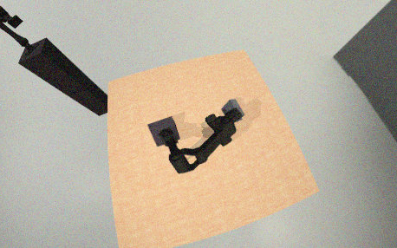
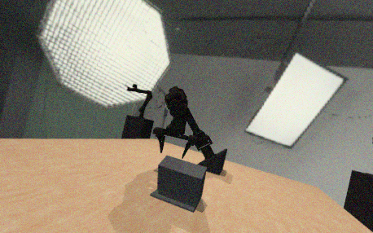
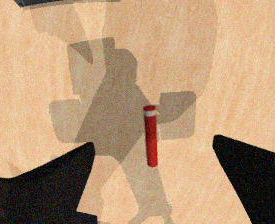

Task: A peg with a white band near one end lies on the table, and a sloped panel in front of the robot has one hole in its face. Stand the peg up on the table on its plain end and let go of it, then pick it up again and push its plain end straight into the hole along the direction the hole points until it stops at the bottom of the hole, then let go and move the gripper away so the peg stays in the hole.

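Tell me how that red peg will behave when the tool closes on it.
The red peg is a round cylinder lying flat on the table, so a nudge would probably roll it. It looks straight and rigid, unlikely to bend. Being slender, it may tip easily once stood up. The tool is open above it.
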### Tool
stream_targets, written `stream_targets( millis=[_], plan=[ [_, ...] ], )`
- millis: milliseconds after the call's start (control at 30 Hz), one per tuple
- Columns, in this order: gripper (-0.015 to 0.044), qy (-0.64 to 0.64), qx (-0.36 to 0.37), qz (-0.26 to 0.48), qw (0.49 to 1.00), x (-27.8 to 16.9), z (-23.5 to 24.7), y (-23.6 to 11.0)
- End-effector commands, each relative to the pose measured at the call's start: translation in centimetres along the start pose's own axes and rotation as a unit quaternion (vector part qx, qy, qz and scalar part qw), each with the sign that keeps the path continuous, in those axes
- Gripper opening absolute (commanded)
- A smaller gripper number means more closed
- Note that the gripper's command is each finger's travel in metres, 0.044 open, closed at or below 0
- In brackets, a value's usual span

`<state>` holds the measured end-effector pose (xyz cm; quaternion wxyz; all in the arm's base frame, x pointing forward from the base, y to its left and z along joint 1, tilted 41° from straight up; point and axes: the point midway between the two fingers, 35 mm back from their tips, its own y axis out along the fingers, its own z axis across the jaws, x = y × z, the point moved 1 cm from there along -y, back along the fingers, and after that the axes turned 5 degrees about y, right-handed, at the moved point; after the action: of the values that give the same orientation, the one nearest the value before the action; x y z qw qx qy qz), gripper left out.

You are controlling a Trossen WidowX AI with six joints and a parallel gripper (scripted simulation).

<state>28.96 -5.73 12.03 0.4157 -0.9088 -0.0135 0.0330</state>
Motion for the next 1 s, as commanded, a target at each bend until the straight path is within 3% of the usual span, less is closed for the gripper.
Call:
stream_targets(
  millis=[0,967],
  plan=[
    [0.044,-0.006,-0.003,0.001,1.0,0.0,0.1,0.7],
    [0.044,-0.005,-0.004,0.001,1.0,0.0,0.0,5.4]
  ],
)
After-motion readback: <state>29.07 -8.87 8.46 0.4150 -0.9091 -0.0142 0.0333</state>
